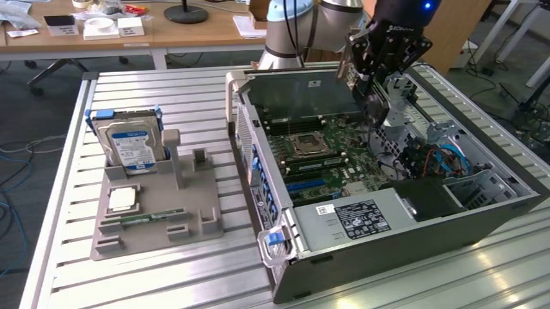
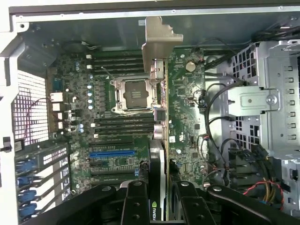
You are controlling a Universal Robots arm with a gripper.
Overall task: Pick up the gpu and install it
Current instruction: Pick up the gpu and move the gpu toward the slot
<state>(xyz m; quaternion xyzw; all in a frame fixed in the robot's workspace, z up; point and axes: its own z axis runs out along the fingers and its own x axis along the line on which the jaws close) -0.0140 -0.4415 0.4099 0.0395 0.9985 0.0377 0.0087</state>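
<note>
Slotted aluminium table (image 1: 172, 96) carries an open computer case (image 1: 413, 238). At the exterior view's upper right, the end effector (image 2: 157, 199) is clenched on the gpu (image 2: 158, 159), held edge-on above the motherboard (image 2: 187, 117). Judged step: pickup done, installation in hand. Seating calls for aligning the card edge with the blue slot (image 2: 112, 153).

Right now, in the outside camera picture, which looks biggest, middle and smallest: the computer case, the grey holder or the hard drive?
Largest to smallest in the exterior view:
1. computer case
2. grey holder
3. hard drive
</note>
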